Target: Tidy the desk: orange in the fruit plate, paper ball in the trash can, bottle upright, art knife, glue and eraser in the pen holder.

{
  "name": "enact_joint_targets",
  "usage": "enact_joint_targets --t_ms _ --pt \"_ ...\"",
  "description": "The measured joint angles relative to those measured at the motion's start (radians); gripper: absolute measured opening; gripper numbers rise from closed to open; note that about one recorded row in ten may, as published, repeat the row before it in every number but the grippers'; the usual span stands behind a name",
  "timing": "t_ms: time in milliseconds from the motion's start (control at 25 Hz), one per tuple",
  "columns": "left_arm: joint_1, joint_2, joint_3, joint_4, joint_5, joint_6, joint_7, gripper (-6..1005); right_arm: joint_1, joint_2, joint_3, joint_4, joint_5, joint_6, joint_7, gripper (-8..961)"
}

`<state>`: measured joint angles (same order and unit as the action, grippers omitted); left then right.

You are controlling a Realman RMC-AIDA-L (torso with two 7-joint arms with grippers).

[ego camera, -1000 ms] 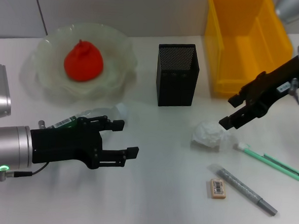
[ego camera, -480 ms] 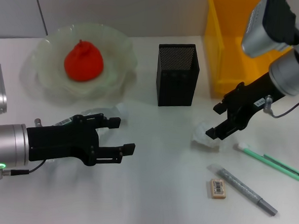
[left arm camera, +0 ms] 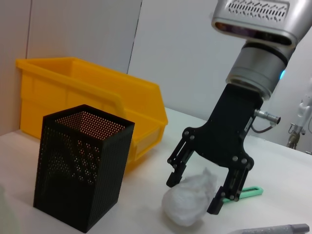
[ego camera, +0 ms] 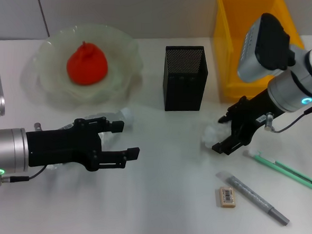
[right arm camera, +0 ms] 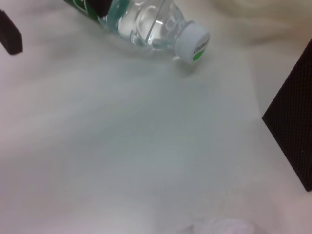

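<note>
A bright yellow rectangular plastic trash can (ego camera: 253,46) is standing at the far right corner of the white worktop (ego camera: 161,202). Toward the far left corner, a large pale-green translucent fruit plate with a wavy rim (ego camera: 51,92) is holding a red-orange round orange with a bumpy knob on top (ego camera: 87,64). Between plate and can, a tall black metal-mesh square pen holder (ego camera: 185,78) is standing upright. The left gripper (ego camera: 120,140), black, is reaching in from the left edge with its fingers spread apart, hovering over a small clear plastic bottle with a dark green label and white-and-green cap (right arm camera: 146,22), which is lying on its side near the plate. The right gripper (left arm camera: 200,194), also black, is pointing down over a white crumpled paper ball (left arm camera: 190,202) in front of the pen holder, with its fingers spread on either side of the wad, close against it but not visibly squeezing. Near the right edge, a slim green-handled art knife (ego camera: 282,168) is lying flat. Just nearer the front, a grey pen-shaped glue stick (ego camera: 257,198) is lying at a slant, and a small beige rectangular eraser with a white barcode sticker (ego camera: 227,196) is resting just beside it.
</note>
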<state>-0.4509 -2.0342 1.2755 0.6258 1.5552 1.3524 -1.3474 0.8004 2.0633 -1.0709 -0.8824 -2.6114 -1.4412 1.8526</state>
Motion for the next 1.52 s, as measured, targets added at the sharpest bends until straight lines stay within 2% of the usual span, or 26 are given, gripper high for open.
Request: enact_joint_targets --t_ms 640,1040,1240,1520 --pt "0.0 0.0 -0.003 0.001 0.0 -0.003 -0.001 814 -0.008 0.001 -0.024 0.012 -0.009 0.049 0.0 742" --pt "0.0 -0.001 -0.004 0.001 0.0 -0.01 -0.001 814 -0.008 0.003 -0.018 0.025 -0.004 0.079 0.0 653" --pt "0.0 -0.001 -0.004 0.001 0.0 -0.01 -0.001 814 -0.008 0.003 -0.014 0.024 -0.003 0.074 0.0 515" --pt "-0.002 0.0 -0.004 0.001 0.0 -0.012 -0.001 814 -0.009 0.003 -0.012 0.02 0.001 0.067 -0.001 466"
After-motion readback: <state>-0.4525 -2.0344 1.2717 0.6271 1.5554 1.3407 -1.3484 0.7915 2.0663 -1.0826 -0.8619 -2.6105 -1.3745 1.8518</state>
